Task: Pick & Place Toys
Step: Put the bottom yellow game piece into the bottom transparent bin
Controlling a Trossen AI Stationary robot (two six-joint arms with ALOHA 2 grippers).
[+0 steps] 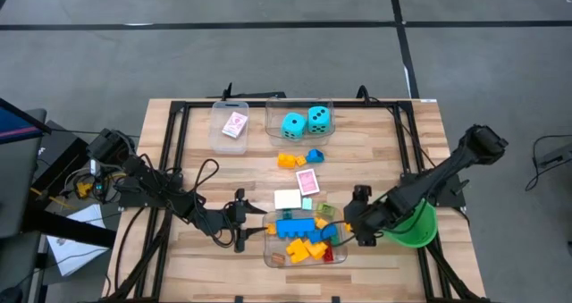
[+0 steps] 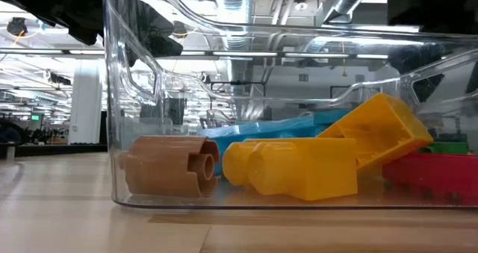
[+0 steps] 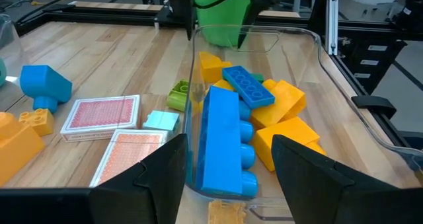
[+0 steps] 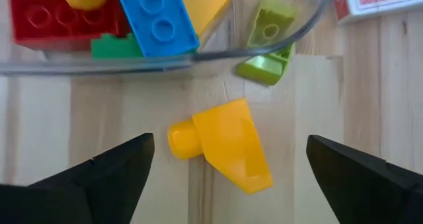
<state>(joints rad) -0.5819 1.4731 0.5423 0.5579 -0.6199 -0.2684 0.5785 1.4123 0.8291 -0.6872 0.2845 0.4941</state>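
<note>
1. The toys are chunky plastic bricks; a yellow brick (image 4: 221, 145) with a round peg on one end lies loose on the table (image 4: 53, 118), just outside the curved wall of the clear tub (image 1: 268, 248).
2. A light green brick (image 4: 268, 36) sits against that wall's outer side, near the yellow one but apart from it.
3. Inside the tub lie a long blue brick (image 3: 221, 141), more yellow bricks, a red brick (image 4: 56, 22) and a tan piece (image 2: 168, 163).
4. The right end effector (image 4: 228, 168) hangs over the loose yellow brick with its fingers spread wide, gripping nothing.
5. The left end effector (image 3: 228, 168) sits at the tub's near end, fingers half apart in the air just off the tub wall, gripping nothing.
6. Two pink-backed cards (image 3: 102, 115) and a blue brick (image 3: 43, 85) lie on open wood beside the tub; two cyan dice (image 1: 306, 122) sit in a far tub.
7. The green bowl (image 1: 416, 227) stands close behind the right end effector, leaving it little room.
</note>
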